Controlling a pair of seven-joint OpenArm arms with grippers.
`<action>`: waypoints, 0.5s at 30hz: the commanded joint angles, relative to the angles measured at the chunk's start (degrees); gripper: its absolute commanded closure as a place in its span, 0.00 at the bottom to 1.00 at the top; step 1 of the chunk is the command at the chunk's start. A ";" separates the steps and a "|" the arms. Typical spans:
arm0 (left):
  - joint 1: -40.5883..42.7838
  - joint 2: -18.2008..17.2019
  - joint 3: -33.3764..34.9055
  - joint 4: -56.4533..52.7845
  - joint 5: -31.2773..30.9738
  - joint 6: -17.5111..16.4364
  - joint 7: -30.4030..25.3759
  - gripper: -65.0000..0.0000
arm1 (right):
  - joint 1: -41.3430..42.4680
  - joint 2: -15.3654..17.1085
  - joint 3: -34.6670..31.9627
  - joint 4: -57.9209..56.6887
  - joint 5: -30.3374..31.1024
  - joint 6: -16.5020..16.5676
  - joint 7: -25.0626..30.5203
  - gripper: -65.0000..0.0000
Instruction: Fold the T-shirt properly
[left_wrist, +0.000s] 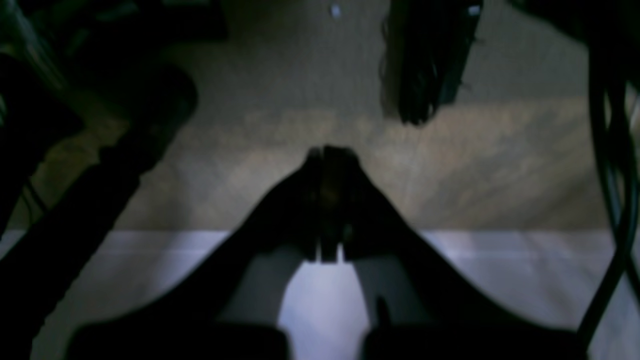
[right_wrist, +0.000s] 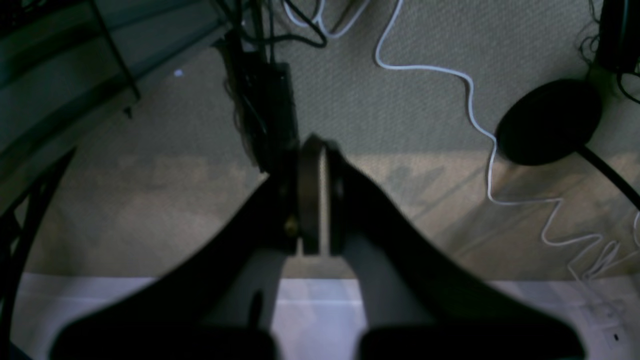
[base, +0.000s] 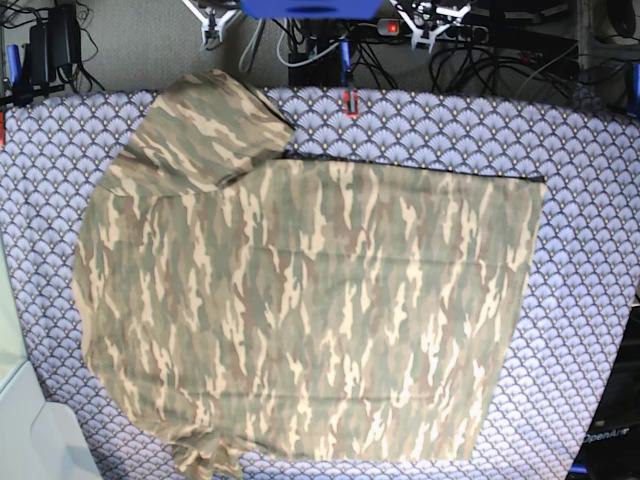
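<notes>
One camouflage T-shirt (base: 310, 310), spread flat, unfolded

Beige carpet floor (right_wrist: 400, 75) (white cable (right_wrist: 470, 95) snaking across), purple scallop-patterned tablecloth (base: 590, 230), dim light.

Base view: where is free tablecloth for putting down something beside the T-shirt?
The T-shirt covers the middle. Bare tablecloth shows in a strip right of its straight edge, a band along the far edge, and the near-left corner.
</notes>
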 joint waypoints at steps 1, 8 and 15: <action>0.38 -0.32 -0.08 0.18 -0.24 0.21 0.66 1.00 | -0.35 -0.14 0.08 0.18 0.08 -0.75 1.02 1.00; 0.91 -0.32 0.10 0.35 -0.24 0.21 -3.91 1.00 | -2.54 -0.14 0.08 -0.08 0.08 -0.75 7.70 1.00; 1.44 -0.14 0.10 0.27 -0.32 -0.14 -4.17 1.00 | -1.40 -0.06 0.08 0.27 0.08 -0.75 3.13 1.00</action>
